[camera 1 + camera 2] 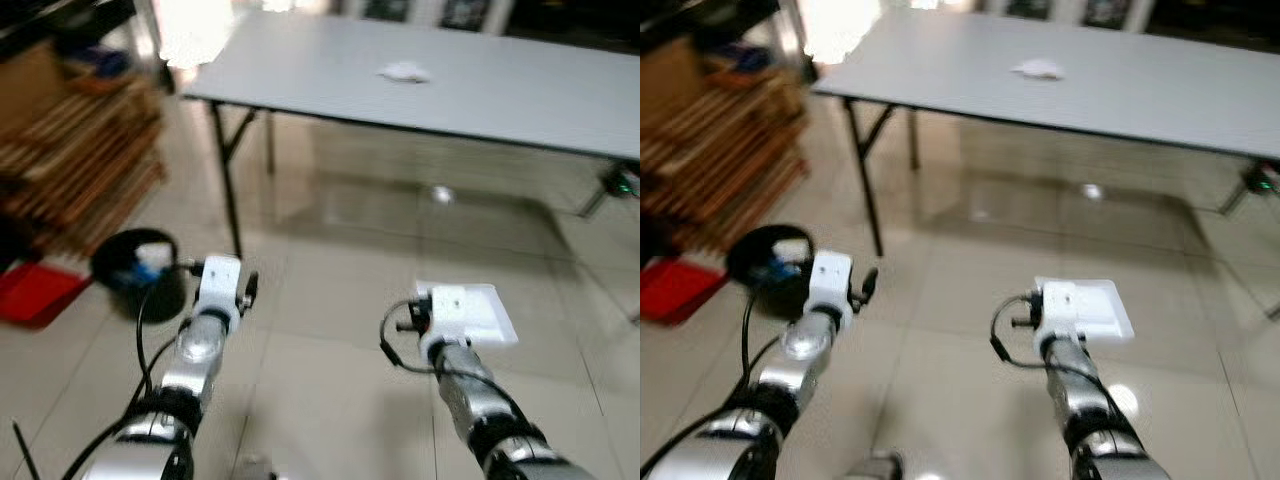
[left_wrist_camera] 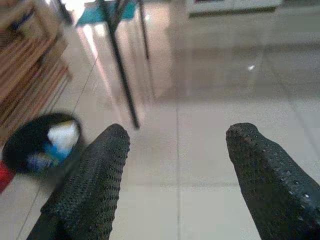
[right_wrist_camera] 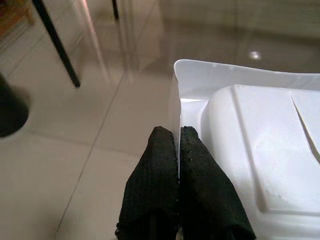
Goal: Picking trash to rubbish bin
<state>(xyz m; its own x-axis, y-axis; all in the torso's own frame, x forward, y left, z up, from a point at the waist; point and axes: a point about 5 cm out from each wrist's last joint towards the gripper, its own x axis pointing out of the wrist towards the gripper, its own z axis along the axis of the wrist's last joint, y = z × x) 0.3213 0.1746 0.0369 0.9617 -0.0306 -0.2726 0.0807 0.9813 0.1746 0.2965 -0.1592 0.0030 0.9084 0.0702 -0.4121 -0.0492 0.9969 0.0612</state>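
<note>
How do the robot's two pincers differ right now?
The left pincer is spread wide open with nothing in it, while the right pincer is closed on the rim of a white plastic tray. The left one hangs nearer the black rubbish bin; the right one is farther from it. Both have two long black textured fingers and hang above the tiled floor.

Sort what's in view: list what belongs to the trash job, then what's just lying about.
Job in hand:
- white container, pinched at its rim by the right gripper
- black rubbish bin, already holding some trash
- left gripper, open
- crumpled white scrap on the table, probably trash

Lying about:
- grey folding table
- wooden rack
- red object
</note>
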